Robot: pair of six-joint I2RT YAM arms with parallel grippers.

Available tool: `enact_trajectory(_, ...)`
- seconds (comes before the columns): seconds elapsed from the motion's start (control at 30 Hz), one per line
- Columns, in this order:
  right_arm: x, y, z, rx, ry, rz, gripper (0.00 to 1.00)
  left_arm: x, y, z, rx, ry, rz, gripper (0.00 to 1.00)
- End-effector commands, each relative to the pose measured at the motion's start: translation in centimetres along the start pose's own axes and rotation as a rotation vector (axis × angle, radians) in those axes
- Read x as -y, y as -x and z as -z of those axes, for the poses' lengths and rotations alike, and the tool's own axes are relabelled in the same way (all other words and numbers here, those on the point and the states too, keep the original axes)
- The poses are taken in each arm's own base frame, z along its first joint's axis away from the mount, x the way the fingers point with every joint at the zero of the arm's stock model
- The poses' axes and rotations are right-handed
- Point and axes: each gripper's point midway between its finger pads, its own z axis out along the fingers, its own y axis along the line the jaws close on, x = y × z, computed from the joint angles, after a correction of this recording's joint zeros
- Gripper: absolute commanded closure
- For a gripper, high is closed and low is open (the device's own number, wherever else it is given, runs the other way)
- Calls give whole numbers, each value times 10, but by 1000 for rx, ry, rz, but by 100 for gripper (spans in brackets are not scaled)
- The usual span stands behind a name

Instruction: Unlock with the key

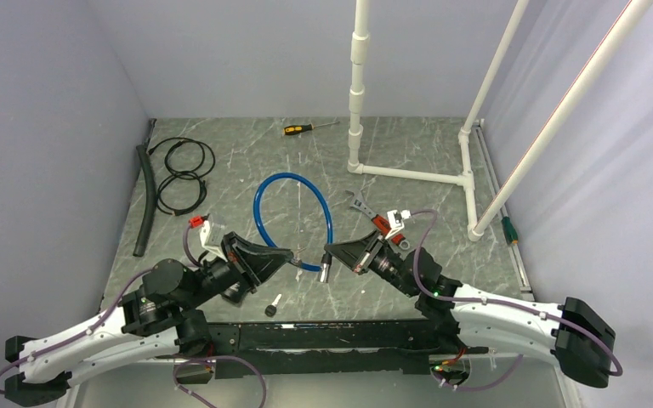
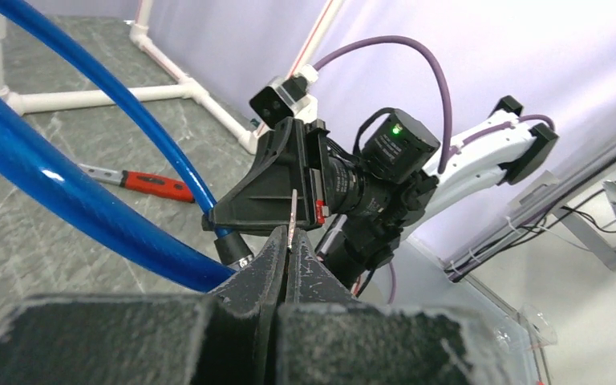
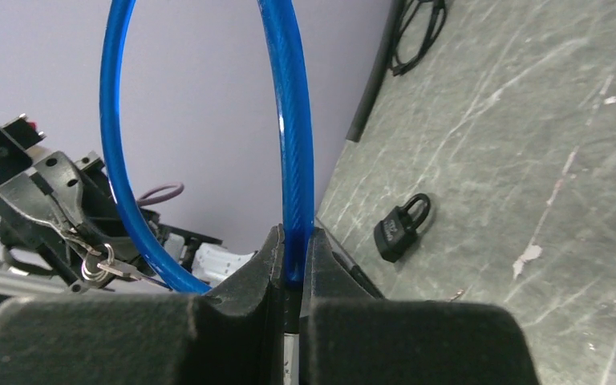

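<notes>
- The grey table (image 1: 408, 280) is closed in by walls at the left, back and right, and the arms' bases line its near edge; its barest stretch lies right of centre, in front of the white pipe frame (image 1: 412, 174)
- The frame takes up the right rear corner; black cords (image 1: 183, 170) and a black hose (image 1: 143, 200) crowd the left edge
- The blue cable lock (image 1: 330, 223) makes a loop at the table's middle, with its long axis running near to far and its metal-tipped end (image 2: 233, 250) at the near side, between the two grippers
- The right gripper (image 3: 293, 241) is clamped on the cable just above that end
- The left gripper (image 2: 289, 241) has its fingers pressed together on the key (image 2: 292, 215), tip to tip with the right gripper and close to it
- A small padlock (image 1: 272, 308) lies flat on the table below the left gripper, touching neither gripper
- The key's thin blade juts past the fingertips, its long axis aimed at the right gripper and the cable end; its ring (image 3: 96, 265) hangs beside the fingers
</notes>
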Motion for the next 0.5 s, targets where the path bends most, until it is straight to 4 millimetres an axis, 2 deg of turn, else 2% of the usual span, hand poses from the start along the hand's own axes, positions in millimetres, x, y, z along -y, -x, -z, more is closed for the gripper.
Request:
enact_trajectory(0.0, -84, 34, 2, 82, 243, -22, 100, 37, 25, 4, 47, -156, -3, 100)
enact_trajectory(0.1, -88, 45, 7, 114, 222, -12, 100, 54, 25, 17, -17, -224, 2, 100)
enact_trajectory(0.17, -93, 51, 10, 131, 218, -2, 100, 54, 23, 26, -64, -214, -4, 100)
enact_trajectory(0.3, -105, 56, 13, 128, 230, 19, 100, 36, 24, 44, -84, -122, -15, 100)
enact_trajectory(0.47, -107, 41, 7, 48, 234, 51, 100, 7, 35, 51, -16, 30, -18, 100)
